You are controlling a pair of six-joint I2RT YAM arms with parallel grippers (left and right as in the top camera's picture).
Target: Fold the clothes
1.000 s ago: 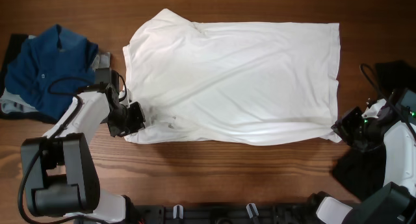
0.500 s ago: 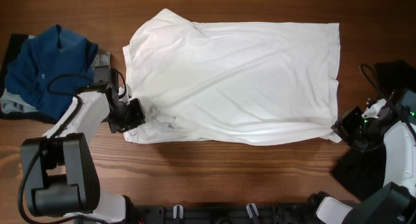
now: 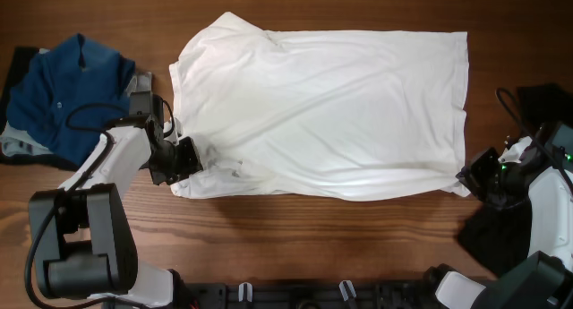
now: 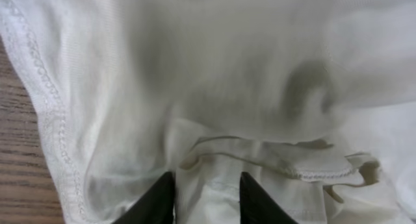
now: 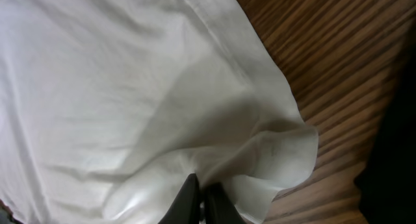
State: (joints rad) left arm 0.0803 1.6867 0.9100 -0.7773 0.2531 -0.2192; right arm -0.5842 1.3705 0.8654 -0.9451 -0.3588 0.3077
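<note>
Two near corners engaged on large white short-sleeved shirt (image 3: 322,112); lies flat mid-desk (image 3: 295,4), unmoved. Right pincer (image 5: 197,191): stays clamped on hem corner. Left pincer (image 4: 207,188): sits slightly farther up-desk than before, narrowly parted around hem fold; grip unclear.

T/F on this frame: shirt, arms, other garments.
1. The white shirt lies spread on the wooden table. True.
2. The right gripper is open, clear of the shirt. False: its jaws are shut on the shirt's near right corner.
3. A blue garment lies left of the shirt. True.
4. The left gripper is at the blue garment. False: it is at the shirt's near left corner, fabric between its jaws.
5. The black garment lies on the shirt. False: it lies off it, beside the right arm.
</note>
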